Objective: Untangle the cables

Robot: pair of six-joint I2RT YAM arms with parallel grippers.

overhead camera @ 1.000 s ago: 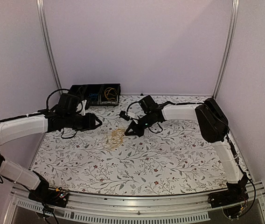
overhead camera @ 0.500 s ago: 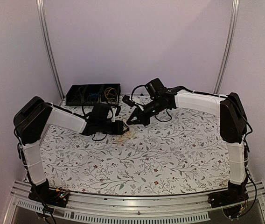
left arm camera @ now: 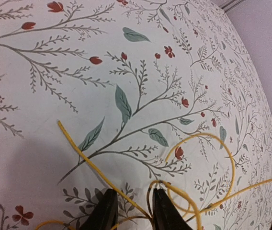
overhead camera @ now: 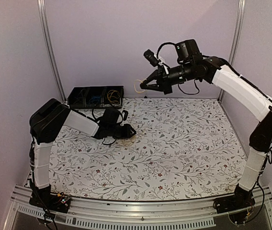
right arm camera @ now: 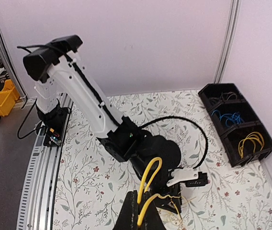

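Three-compartment black tray (right arm camera: 236, 122); blue wires (right arm camera: 228, 117), yellow wires (right arm camera: 250, 141) inside separate compartments.

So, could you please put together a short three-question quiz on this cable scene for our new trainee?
1. True or false: the right gripper holds a yellow cable raised well above the table.
2. Which arm works low at the table surface? A) left B) right
3. Fill in: the black bin at the table's far left has compartments holding ____ and yellow wires.

Key:
1. True; the loop hangs from its fingers, seen in the top and right wrist views.
2. A; the left gripper sits over yellow cable lying on the cloth.
3. Blue.
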